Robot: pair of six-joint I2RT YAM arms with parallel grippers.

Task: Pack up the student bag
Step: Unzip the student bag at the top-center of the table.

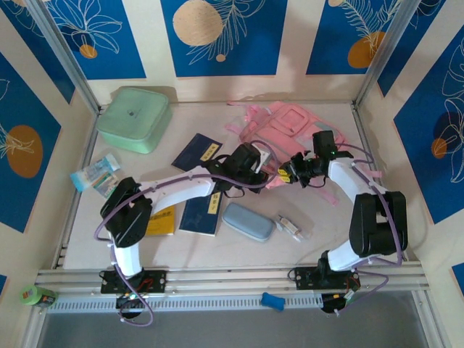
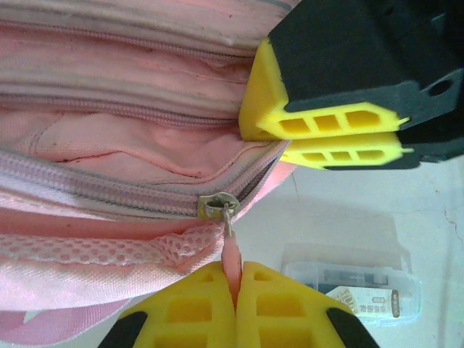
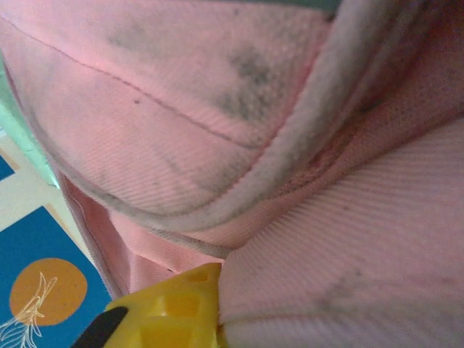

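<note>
The student bag point(image 1: 286, 127) is seen lying toward one o'clock on the table point(image 1: 217, 250). At its six o'clock edge, the left gripper point(image 2: 234, 279) is clamped tight on the pink pull tab point(image 2: 230, 257) hanging from the zip slider point(image 2: 217, 204). The right gripper point(image 2: 272, 139) is pressed closed on the bag's opened rim, at two o'clock in the left wrist view. A clear case point(image 2: 355, 286) is seen at four o'clock.
</note>
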